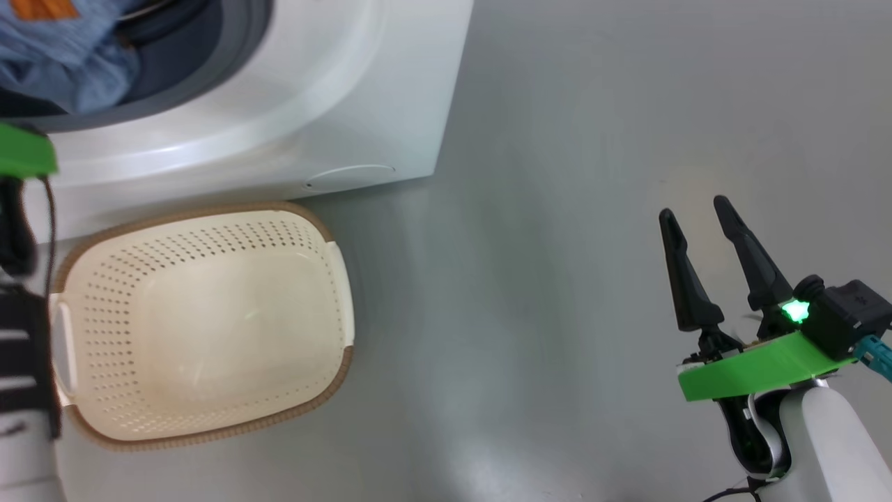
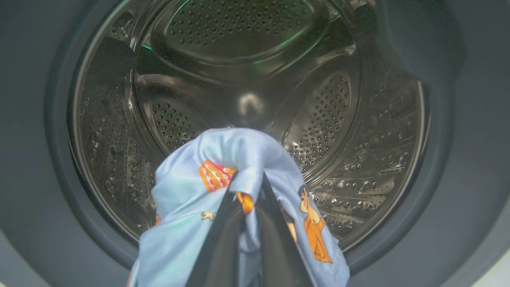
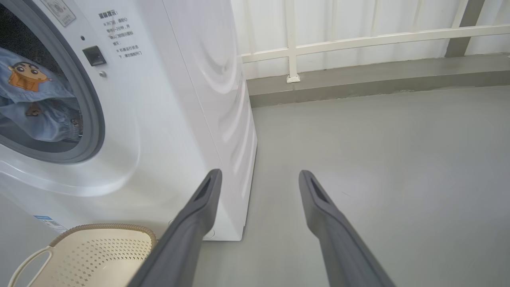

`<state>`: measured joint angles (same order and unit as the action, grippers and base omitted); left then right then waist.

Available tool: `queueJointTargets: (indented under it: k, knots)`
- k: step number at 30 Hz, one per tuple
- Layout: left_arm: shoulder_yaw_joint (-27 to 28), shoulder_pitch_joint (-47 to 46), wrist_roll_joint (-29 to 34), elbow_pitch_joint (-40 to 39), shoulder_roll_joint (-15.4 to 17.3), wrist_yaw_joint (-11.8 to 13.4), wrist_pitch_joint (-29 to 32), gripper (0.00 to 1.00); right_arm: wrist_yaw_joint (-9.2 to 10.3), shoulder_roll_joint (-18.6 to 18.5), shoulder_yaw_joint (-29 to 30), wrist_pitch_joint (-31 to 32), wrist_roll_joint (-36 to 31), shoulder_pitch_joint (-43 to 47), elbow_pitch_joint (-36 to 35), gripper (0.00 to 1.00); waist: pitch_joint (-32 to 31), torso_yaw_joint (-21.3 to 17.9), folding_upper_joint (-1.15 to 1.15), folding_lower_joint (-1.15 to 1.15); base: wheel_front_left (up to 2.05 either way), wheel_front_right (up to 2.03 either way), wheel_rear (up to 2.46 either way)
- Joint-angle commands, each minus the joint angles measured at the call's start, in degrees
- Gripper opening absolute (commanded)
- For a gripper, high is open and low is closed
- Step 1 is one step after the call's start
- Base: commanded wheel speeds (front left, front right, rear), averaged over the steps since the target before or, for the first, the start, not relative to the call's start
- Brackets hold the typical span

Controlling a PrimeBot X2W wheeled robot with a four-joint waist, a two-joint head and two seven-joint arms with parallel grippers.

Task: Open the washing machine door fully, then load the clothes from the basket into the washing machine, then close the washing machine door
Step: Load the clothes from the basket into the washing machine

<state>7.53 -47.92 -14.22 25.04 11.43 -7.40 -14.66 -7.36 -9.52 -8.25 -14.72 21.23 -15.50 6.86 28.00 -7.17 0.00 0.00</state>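
My left gripper is shut on a light blue garment of the clothes, printed with orange figures. It holds the cloth at the mouth of the washing machine's steel drum. In the head view the clothes hang in the opening of the washing machine. The basket stands on the floor in front of the machine with nothing in it. My right gripper is open and holds nothing, well to the right of the basket above the floor. The washing machine door is out of view.
Bare grey floor stretches to the right of the machine. A white railing and a low kerb run along the back. My left arm's green wrist part sits at the left edge beside the basket.
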Motion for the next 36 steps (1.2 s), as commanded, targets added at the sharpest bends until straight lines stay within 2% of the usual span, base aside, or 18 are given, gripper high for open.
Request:
queueJointTargets:
  k: [1,6,16,22,29,36]
  knots:
    - [1.5,-2.0,0.7,-0.2,3.1,-0.1,-0.3,0.0,-0.13,-0.1,-1.4,-0.3,-0.3,-0.6,-1.6,1.0,1.8,-1.5,0.0,0.0,0.0,0.0,0.0]
    - [2.4,-10.2,2.0,11.0,5.6,0.0,-0.3,0.0,-0.13,0.9,-2.4,-0.3,-0.4,-1.7,-1.6,1.0,3.4,-3.7,0.0,0.0,0.0,0.0,0.0]
    - [2.2,-20.3,4.2,24.1,8.8,0.0,-0.3,0.0,-0.13,2.6,-3.9,-0.3,0.0,-3.0,-1.5,1.0,5.6,-7.1,0.0,0.0,0.0,0.0,0.0]
    - [2.7,-24.1,5.4,25.0,10.7,0.5,-0.3,0.0,-0.13,3.5,-5.6,-0.3,0.3,-3.6,-1.4,1.0,6.5,-9.5,0.0,0.0,0.0,0.0,0.0]
    - [3.4,-24.5,7.8,19.1,12.3,1.2,-0.3,0.0,-0.13,3.8,-6.8,-0.3,0.5,-3.7,-1.3,1.0,7.5,-11.8,0.0,0.0,0.0,0.0,0.0]
    - [3.2,-23.6,9.4,24.3,13.7,1.5,-0.3,0.0,-0.13,4.0,-7.6,-0.3,0.7,-3.5,-1.0,1.0,7.6,-12.8,0.0,0.0,0.0,0.0,0.0]
